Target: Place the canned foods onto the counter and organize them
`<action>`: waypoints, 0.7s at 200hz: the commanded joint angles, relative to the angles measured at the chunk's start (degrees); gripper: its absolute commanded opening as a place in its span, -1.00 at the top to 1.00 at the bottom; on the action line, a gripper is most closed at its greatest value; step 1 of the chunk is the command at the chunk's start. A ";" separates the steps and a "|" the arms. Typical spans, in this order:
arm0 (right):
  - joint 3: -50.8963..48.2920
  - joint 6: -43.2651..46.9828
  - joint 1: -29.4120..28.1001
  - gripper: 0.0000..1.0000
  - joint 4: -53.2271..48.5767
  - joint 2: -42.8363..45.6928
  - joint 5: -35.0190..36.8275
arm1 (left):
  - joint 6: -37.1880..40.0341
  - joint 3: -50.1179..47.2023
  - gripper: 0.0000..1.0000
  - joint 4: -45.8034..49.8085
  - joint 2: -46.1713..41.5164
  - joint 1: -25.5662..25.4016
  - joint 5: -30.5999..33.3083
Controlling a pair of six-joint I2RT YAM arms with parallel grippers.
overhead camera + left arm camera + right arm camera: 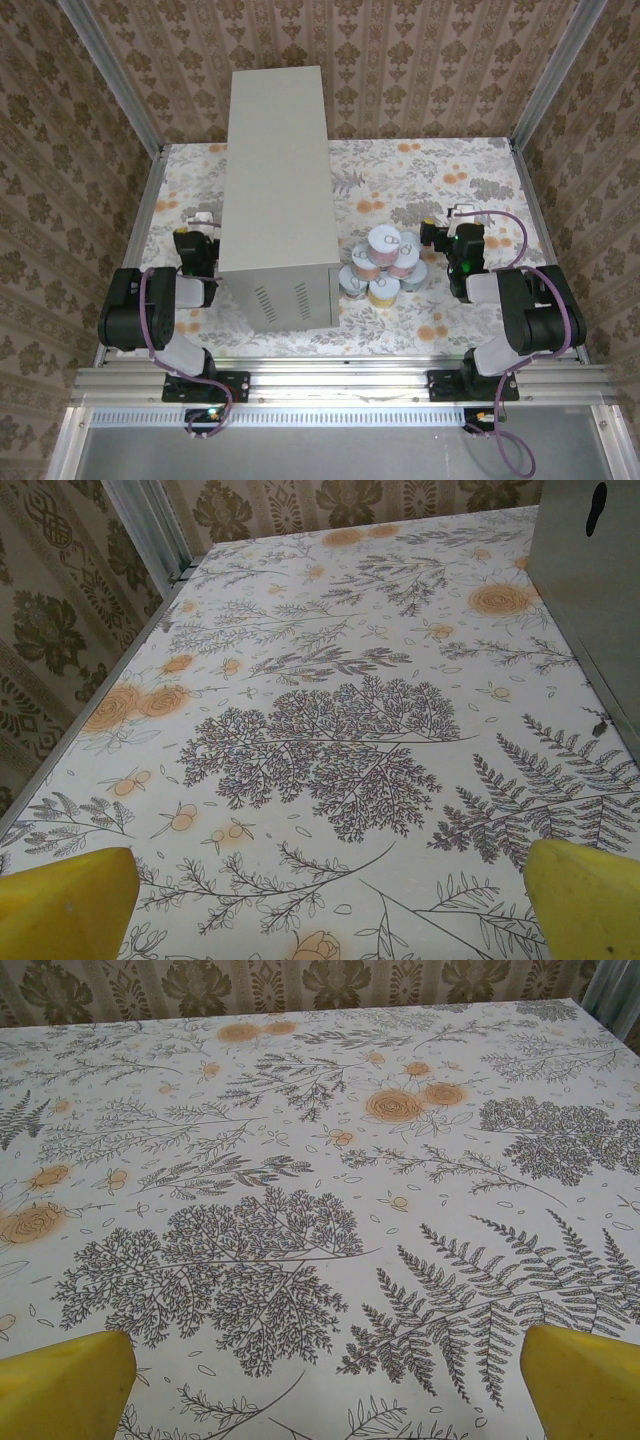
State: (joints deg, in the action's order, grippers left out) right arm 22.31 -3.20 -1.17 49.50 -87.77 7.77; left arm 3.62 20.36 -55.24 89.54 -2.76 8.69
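2 robot arms sit folded low on either side of the counter [275, 190], a tall grey-beige metal box with vent slots on its near face, standing on the floral-patterned table [470, 170]. The canned foods [385, 265] lie in a tight pile on the table just beside the counter's right side, near its front corner, with some cans stacked on others. Pink, teal and yellow labels show beneath white lids; the exact count cannot be told. The left gripper [325, 905] hangs over the patterned table to the counter's left, its 2 yellow fingertips [65, 900] spread wide with nothing between them. The right gripper [325, 1385], just right of the pile, is likewise spread wide and holds nothing.
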 commanded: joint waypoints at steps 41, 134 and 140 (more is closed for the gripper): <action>0.55 -0.31 -0.29 -1.00 0.60 0.14 1.81 | -0.42 1.66 -1.00 1.86 -0.41 0.83 -2.88; 0.59 -0.31 -0.30 -1.00 0.57 0.18 1.77 | -3.81 6.24 -1.00 15.86 -7.28 -0.51 12.15; 0.55 -0.31 -0.32 -1.00 0.63 0.14 1.81 | -4.37 7.06 -1.00 18.12 -8.39 -1.10 14.58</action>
State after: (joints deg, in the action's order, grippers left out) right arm 22.31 -3.20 -1.17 49.50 -87.77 7.79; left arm 2.13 23.42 -45.69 85.47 -2.42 12.97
